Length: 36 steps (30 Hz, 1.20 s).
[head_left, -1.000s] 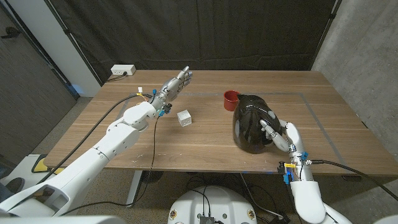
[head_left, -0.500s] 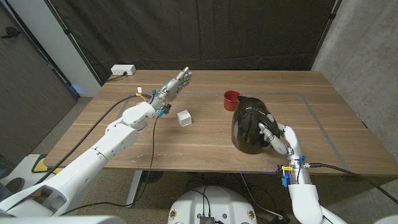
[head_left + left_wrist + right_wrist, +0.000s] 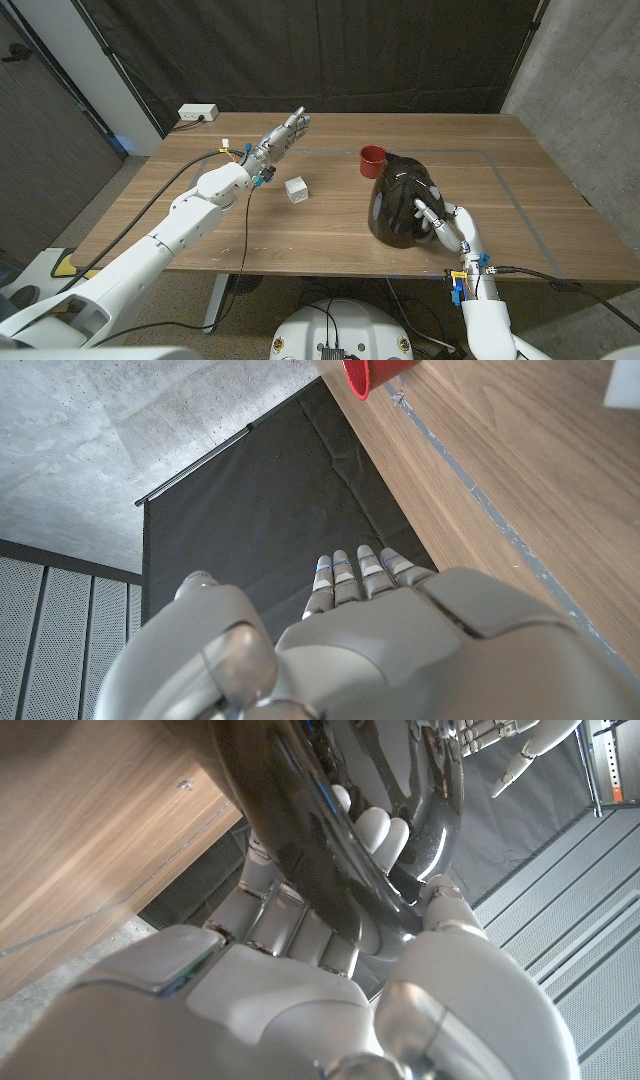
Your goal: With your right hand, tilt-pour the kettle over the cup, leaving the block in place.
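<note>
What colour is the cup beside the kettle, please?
The cup is red, clearest in the head view, just behind the glossy black kettle.

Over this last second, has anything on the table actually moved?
Yes. The right robot hand, gripping the black kettle by its handle, has moved a little, and the kettle has shifted slightly with it. The red cup, white block and raised left robot hand stayed put.
</note>
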Tool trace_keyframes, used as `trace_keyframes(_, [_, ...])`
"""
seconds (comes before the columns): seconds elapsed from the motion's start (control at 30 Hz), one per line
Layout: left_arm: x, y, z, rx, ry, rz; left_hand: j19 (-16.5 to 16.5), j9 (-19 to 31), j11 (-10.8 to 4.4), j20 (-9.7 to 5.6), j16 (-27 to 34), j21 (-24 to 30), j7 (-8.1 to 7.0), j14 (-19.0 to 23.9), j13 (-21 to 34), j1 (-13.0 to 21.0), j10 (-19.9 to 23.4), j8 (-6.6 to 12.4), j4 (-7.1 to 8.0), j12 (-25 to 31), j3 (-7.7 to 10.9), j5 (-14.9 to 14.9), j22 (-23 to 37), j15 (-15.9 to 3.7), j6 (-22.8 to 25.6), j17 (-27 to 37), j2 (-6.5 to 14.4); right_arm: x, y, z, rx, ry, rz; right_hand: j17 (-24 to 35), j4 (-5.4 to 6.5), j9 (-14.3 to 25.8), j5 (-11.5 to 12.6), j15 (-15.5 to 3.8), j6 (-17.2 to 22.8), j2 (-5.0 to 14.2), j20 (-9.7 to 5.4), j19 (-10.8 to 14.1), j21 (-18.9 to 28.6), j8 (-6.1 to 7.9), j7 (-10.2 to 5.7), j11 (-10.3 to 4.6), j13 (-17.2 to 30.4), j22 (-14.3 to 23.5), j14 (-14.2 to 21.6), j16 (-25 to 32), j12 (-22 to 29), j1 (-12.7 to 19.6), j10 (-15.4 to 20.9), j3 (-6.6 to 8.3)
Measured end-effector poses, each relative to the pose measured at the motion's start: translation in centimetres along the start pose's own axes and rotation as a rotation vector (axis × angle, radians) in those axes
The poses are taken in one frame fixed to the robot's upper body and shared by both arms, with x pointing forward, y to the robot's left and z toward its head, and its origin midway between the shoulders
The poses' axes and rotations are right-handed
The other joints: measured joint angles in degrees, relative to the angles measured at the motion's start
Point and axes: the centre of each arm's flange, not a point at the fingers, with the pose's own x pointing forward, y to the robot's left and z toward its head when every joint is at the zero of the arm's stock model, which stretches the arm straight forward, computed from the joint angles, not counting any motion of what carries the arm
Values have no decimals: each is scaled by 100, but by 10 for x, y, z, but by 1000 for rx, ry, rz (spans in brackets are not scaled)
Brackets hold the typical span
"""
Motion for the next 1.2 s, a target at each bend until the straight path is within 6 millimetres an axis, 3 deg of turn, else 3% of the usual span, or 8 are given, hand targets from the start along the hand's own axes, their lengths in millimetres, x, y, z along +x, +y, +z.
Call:
trace_keyframes(0.27, [2,-1,-4,-7,7,-6,0,0,0,0,0,0,0,0,0,0,0,0,-16,0,-15,0,0,0,0,0,0,-2,3,-2,-17,35,26,-379,96,-140,68,42,-58,-185,0,-63,-200,-143,14,20,-232,-186,-19,-341,-164,-249,-123,-96])
trace_keyframes(0.43, [2,0,-6,-10,10,-5,0,0,0,0,0,0,-32,0,0,1,0,0,-24,0,-24,0,0,0,32,0,1,-3,4,-3,-25,51,34,-587,253,-283,133,30,-255,-358,0,-36,-420,-354,11,-18,-603,-328,13,-542,-468,-629,-312,-253])
trace_keyframes(0.6, [2,0,-7,-13,12,-5,-31,0,0,31,0,0,-32,0,0,47,0,0,-24,0,-24,0,0,0,32,0,47,-4,4,-5,-31,65,33,-817,327,-414,186,30,-399,-397,-32,78,-601,-547,-50,41,-941,-390,-30,-742,-735,-832,-370,-327])
trace_keyframes(1.2, [3,-3,-8,-21,11,-12,-31,0,0,31,0,0,-32,0,0,46,0,0,-8,0,-39,0,0,0,32,0,46,-13,-3,-3,30,85,-9,-1414,447,-504,256,40,-562,-470,-31,343,-1092,-698,-30,68,-1167,-438,-13,-1133,-951,-1106,-484,-379])
